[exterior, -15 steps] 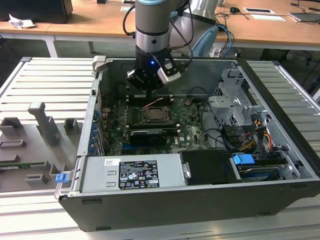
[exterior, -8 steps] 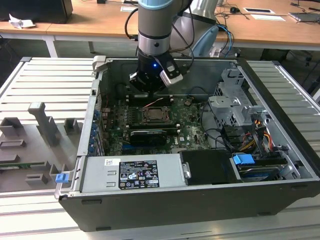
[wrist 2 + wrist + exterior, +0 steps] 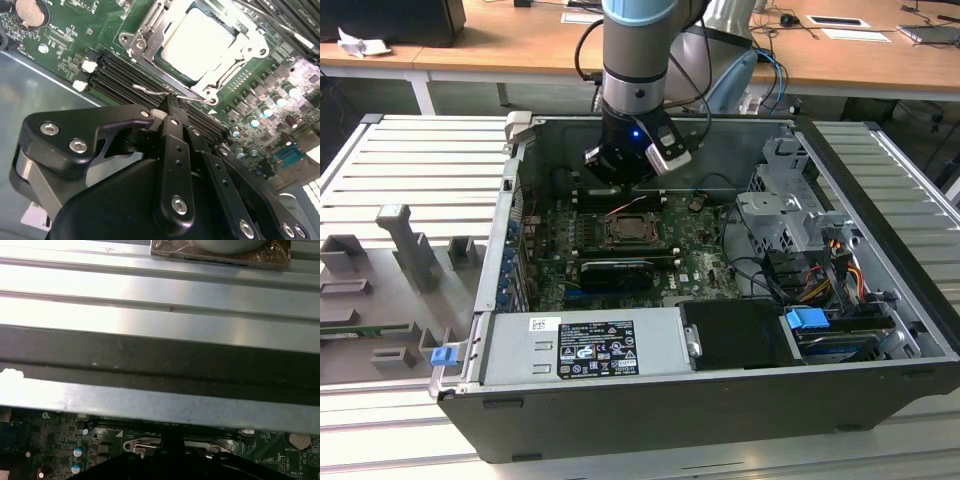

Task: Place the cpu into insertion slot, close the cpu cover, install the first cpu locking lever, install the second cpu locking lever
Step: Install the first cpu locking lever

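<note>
Silver cpu (image 3: 197, 42) lies flat in its socket; closed gripper (image 3: 167, 112) beside a lever.

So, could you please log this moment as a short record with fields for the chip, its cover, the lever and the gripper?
cpu: seated in the socket, pale face up
cpu cover: closed, framing the chip
locking lever: thin wire still raised at an angle from the socket corner nearest the fingertips
gripper: shut, fingertips at the lever, holding nothing
setting: open computer case on a ribbed metal table
</note>
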`<state>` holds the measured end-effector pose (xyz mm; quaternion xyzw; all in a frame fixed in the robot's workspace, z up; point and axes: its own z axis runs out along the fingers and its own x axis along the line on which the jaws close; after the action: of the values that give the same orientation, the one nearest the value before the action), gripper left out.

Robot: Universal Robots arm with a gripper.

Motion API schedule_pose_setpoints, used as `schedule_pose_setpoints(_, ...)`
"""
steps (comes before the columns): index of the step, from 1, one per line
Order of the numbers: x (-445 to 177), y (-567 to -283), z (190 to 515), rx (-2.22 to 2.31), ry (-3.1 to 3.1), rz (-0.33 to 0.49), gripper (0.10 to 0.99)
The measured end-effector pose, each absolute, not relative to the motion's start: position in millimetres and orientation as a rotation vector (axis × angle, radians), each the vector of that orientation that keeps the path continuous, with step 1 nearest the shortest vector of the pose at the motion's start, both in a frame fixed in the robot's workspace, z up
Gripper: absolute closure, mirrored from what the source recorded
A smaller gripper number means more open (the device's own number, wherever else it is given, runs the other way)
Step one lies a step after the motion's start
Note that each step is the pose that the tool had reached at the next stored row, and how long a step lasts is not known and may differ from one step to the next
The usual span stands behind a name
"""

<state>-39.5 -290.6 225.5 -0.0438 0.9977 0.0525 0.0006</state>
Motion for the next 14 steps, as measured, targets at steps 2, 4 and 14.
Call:
schedule_pose_setpoints(2, -36, -290, 223, -0.137, 3.134, 0.165, 0.980)
schedule_pose_setpoints(4, -34, -289, 221, -0.137, 3.135, 0.166, 0.980)
schedule_pose_setpoints(14, -26, -288, 214, -0.130, 3.136, 0.167, 0.980)
